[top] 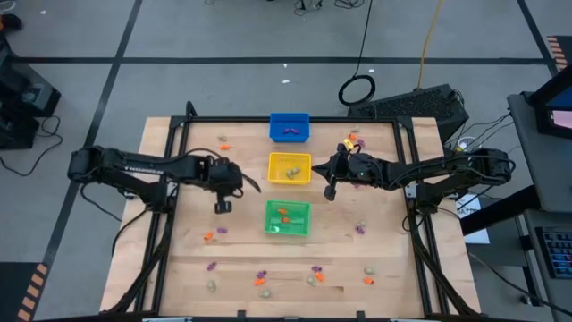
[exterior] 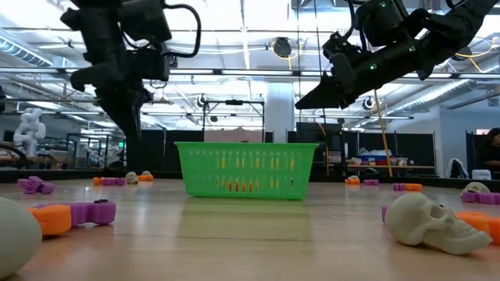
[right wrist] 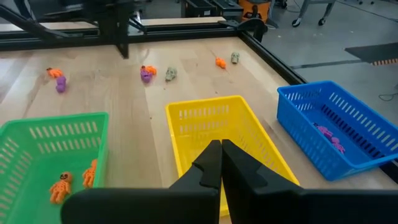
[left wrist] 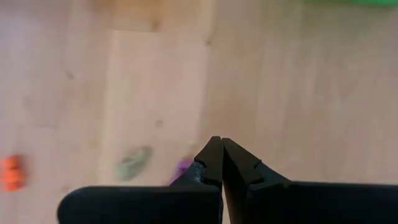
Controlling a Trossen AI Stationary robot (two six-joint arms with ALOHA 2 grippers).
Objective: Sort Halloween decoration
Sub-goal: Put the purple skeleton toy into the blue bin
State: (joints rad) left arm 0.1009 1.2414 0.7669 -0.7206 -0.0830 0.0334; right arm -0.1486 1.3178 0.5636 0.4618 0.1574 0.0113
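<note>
Trinkets blur beneath my left gripper (left wrist: 221,144), fingertips pressed together, empty. My right gripper (right wrist: 221,147), likewise closed, hangs over the yellow bin (right wrist: 214,118), its contents visible from above.

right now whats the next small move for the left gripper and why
Probably open it and lower toward a loose trinket: the left gripper is shut and empty above bare wood, with a purple trinket just beside its tips, not yet in the blue bin.
</note>
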